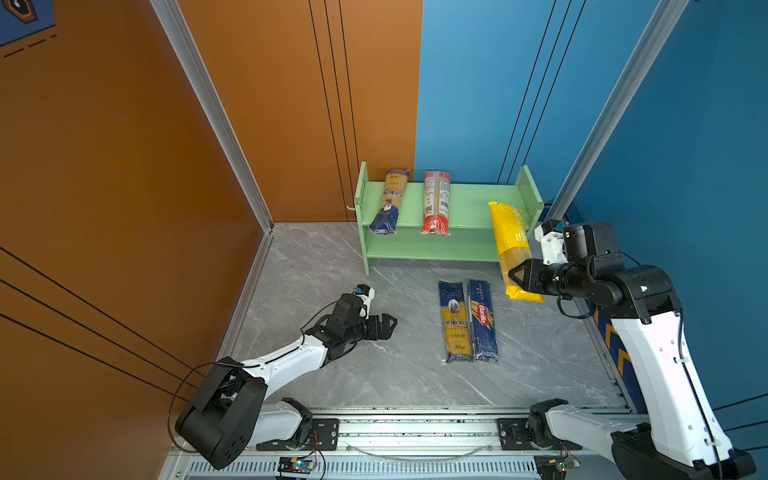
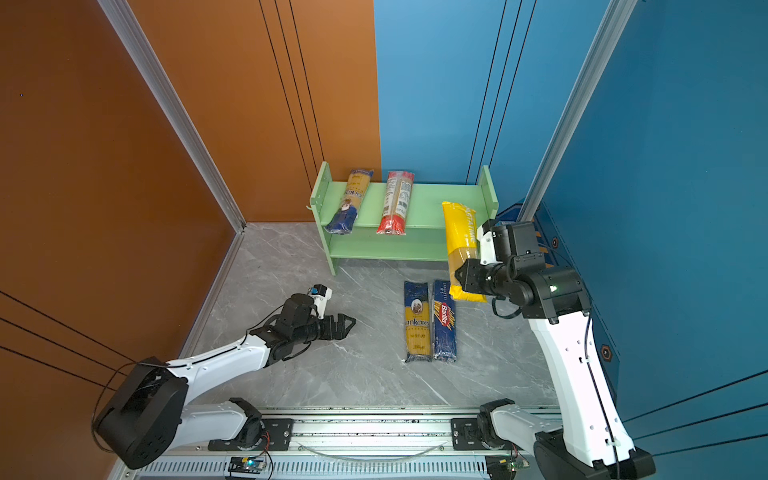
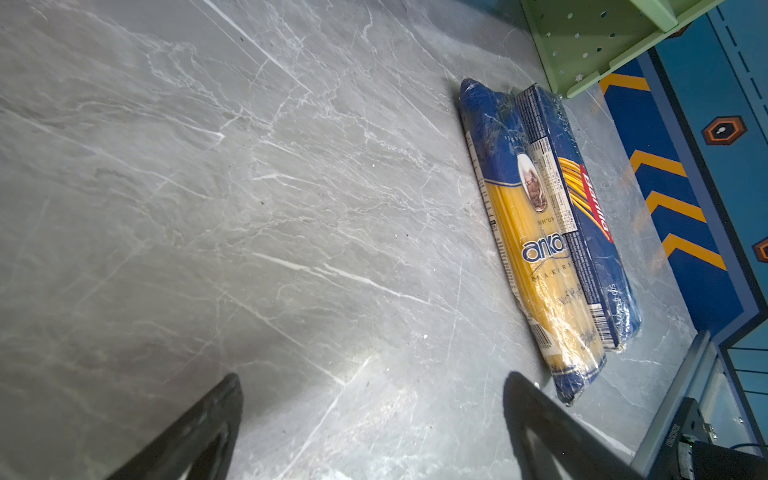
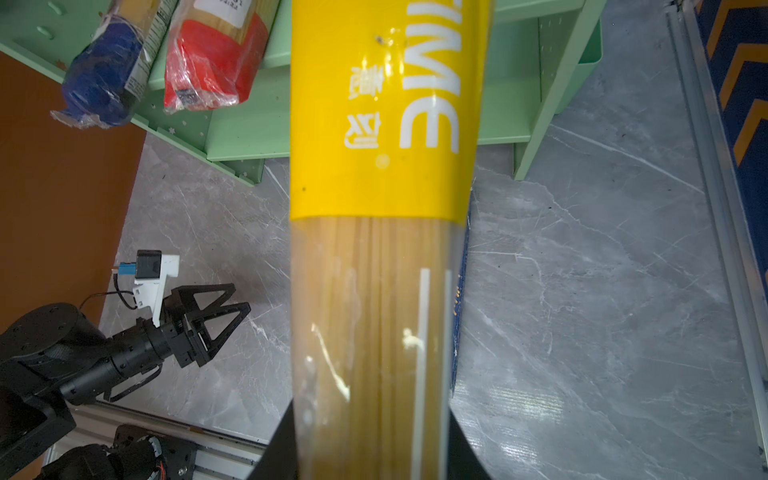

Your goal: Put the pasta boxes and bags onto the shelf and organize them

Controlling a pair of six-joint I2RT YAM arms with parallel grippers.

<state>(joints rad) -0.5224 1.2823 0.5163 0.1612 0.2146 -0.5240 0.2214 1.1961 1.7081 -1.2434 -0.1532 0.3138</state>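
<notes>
Right wrist: right claw (image 4: 372, 415) clamps long yellow spaghetti bag (image 4: 374, 124), mid-carry; next, lower onto light-green two-tier shelf (image 4: 552, 83); left claw (image 4: 241, 297) wide, empty.

We find a blue-ended spaghetti bag (image 1: 388, 201) left of a red-ended clear bag (image 1: 436, 202) atop a light-green two-tier rack (image 1: 471, 199).

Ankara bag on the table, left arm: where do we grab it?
Probably mid-length, jaws across its narrow width, from above. The ankara bag lies flat with the Barilla pack flush against one long side, so that finger has little room; the side facing the open left gripper is free.
</notes>
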